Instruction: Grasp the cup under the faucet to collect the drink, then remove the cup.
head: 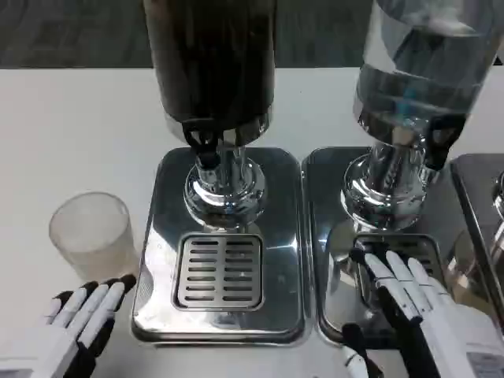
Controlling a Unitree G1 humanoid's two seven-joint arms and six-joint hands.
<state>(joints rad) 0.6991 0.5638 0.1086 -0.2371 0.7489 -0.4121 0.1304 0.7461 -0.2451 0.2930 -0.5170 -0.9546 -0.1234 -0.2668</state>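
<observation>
Presently catalogued, on the white table [79, 126]:

Item 1: cup [93, 235]. Frosted, translucent, of a pale milky tone, with a round open rim; it is seen upright on the table, at the left of the left drip tray, well apart from the faucet. No liquid can be made out inside it.

Item 2: dark dispenser [209, 59]. A tall tank of dark drink is mounted on a chrome pedestal, with a black faucet [203, 146] at its front. Beneath it a polished steel drip tray [161, 236] with a slotted grate [218, 270] is set.

Item 3: clear dispenser [421, 63]. A transparent tank of colourless liquid is placed to the right, on its own steel tray [323, 236].

Item 4: left hand [79, 319]. It is laid low on the table just below the cup, fingers extended and slightly apart, nothing held; the fingertips are near the cup's base, and contact cannot be told.

Item 5: right hand [409, 303]. It is stretched over the right tray's grate, fingers straight and spread, nothing grasped.
</observation>
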